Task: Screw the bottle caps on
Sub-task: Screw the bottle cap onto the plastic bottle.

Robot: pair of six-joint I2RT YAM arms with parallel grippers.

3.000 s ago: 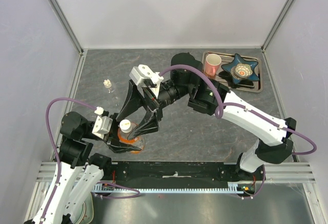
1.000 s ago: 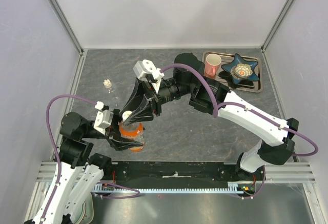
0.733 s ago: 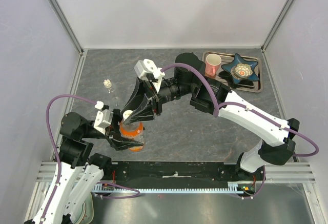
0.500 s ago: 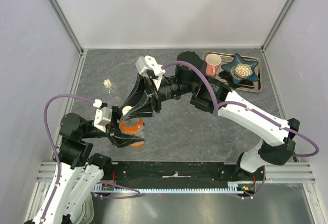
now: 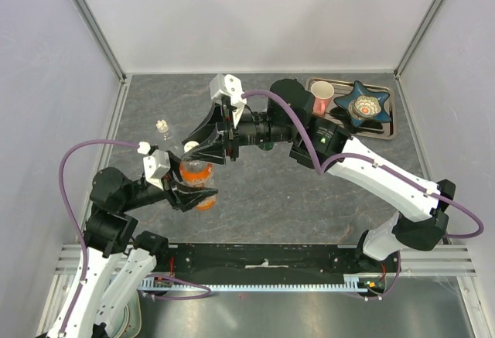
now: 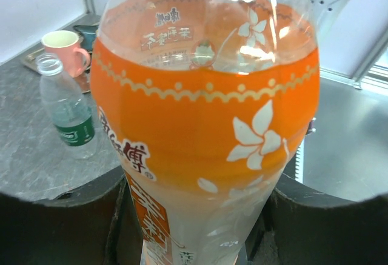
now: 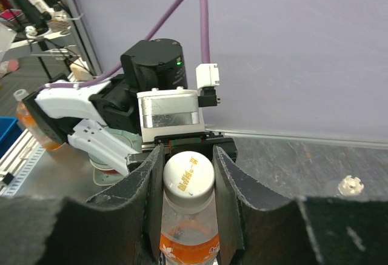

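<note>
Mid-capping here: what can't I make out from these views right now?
- Left wrist view: the orange bottle fills the frame; the upper edge cuts off its neck and top.
- Right wrist view: the right gripper grips the cap; its fingers hide the sides, so thread seating is unclear.
- Top view: the tiny bottle is too small to tell if capped.

top camera looks down from overhead; both wrist cameras sit close on the shared orange bottle (image 6: 200,131).

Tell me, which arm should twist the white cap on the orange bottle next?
Right: the right gripper pinches the white cap atop the orange bottle; the left gripper holds the bottle's body.
</note>
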